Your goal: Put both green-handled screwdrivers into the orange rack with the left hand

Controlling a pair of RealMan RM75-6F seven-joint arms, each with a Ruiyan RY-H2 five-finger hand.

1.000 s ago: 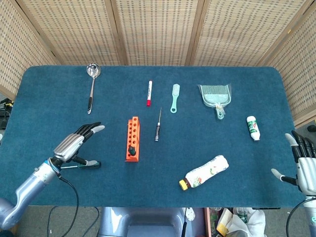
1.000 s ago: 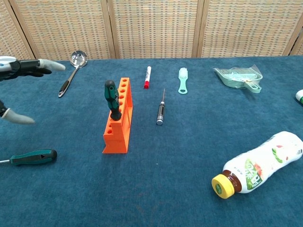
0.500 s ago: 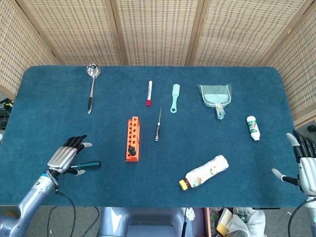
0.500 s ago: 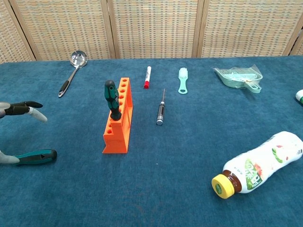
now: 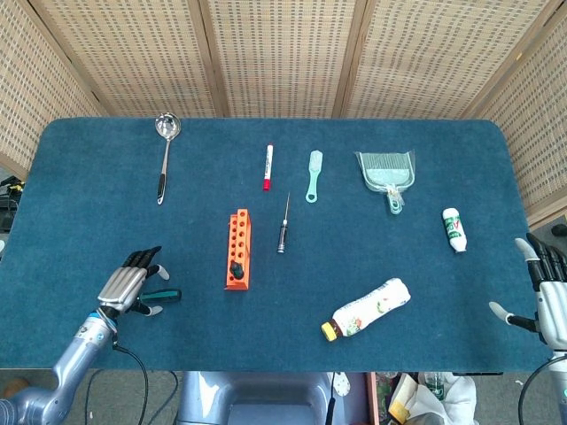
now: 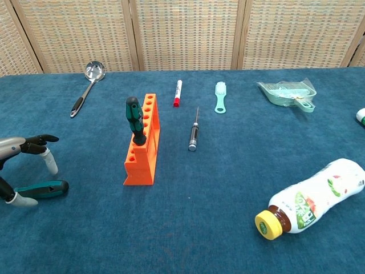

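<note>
One green-handled screwdriver [image 6: 134, 121] stands upright in the near end of the orange rack [image 6: 142, 145], which also shows in the head view as the rack [image 5: 237, 246]. The other green-handled screwdriver [image 6: 43, 189] lies flat on the cloth at the left. My left hand [image 6: 20, 149] arches over its handle, fingers spread on both sides and fingertips down near it, holding nothing. In the head view the left hand [image 5: 129, 281] covers that screwdriver's shaft. My right hand [image 5: 551, 292] hovers open at the table's right edge.
A black-handled screwdriver [image 6: 194, 133] lies right of the rack. A ladle [image 6: 85, 85], red marker [image 6: 177, 92], mint brush [image 6: 219, 96] and dustpan [image 6: 288, 93] lie along the back. A white bottle [image 6: 311, 197] lies at the front right, a small tube [image 5: 454, 228] farther right.
My left hand has come down and toward the table's near edge, from above the cloth to arching over the lying screwdriver's handle. The right hand has barely moved.
</note>
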